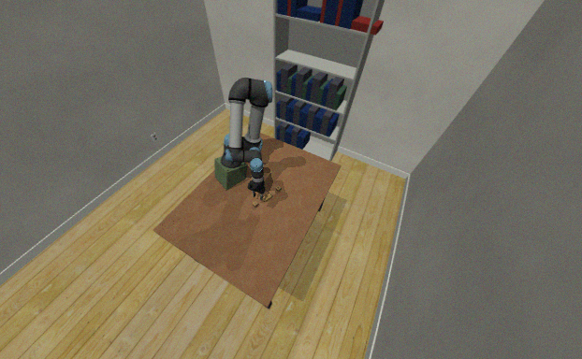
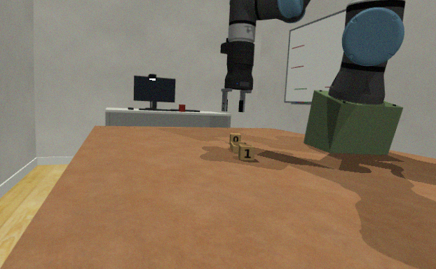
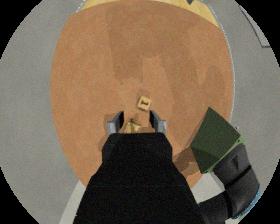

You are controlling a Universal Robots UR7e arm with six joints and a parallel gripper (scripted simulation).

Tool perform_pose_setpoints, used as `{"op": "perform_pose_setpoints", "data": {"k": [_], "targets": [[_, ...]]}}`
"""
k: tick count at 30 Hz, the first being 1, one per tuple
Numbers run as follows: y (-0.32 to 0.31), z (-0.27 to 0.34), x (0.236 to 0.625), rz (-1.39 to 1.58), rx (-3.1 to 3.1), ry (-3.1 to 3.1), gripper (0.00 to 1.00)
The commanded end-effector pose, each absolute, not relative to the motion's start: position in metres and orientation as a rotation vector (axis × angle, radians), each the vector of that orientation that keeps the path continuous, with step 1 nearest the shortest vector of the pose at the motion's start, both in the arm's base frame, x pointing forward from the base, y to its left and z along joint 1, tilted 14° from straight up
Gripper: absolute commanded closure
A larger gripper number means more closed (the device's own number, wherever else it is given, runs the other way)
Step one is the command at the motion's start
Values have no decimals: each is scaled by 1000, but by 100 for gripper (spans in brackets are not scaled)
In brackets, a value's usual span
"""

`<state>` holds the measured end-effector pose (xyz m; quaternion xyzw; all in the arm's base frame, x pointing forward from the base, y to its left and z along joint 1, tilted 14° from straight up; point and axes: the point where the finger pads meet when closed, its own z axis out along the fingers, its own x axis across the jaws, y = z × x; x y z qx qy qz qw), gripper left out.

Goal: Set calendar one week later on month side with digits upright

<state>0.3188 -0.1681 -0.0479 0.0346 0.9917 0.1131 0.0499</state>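
The small wooden tray point(image 1: 267, 197) point(image 2: 234, 148) point(image 3: 135, 128) stands on the table between two separate wooden cubes. No cube shows in it; its month lettering cannot be read. One cube point(image 1: 254, 204) point(image 2: 235, 138) point(image 3: 144, 103) lies beyond the tray in the exterior view, with a 0 facing that camera and a 1 on top in the wrist view. The other cube point(image 1: 279, 189) point(image 2: 246, 153) lies on the near side there, showing an upright 1; the gripper body hides it in the wrist view. My gripper point(image 1: 258, 196) point(image 2: 233, 111) point(image 3: 136, 115) is open and empty, pointing down above the tray area.
The arm's green base block point(image 1: 230, 174) point(image 2: 359, 129) point(image 3: 215, 140) stands on the table point(image 1: 234, 234) point(image 2: 189, 210) point(image 3: 91, 65) to one side of the cubes. A bookshelf point(image 1: 315, 61) stands past one table end, and a desk with a monitor point(image 2: 154, 89) past the other.
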Motion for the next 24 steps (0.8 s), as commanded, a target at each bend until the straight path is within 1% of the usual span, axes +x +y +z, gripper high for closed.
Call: {"op": "perform_pose_setpoints", "data": {"k": [1, 24], "targets": [[-162, -46, 327, 328, -114, 3005, 0], [-129, -36, 360, 250, -1019, 2774, 0]]}}
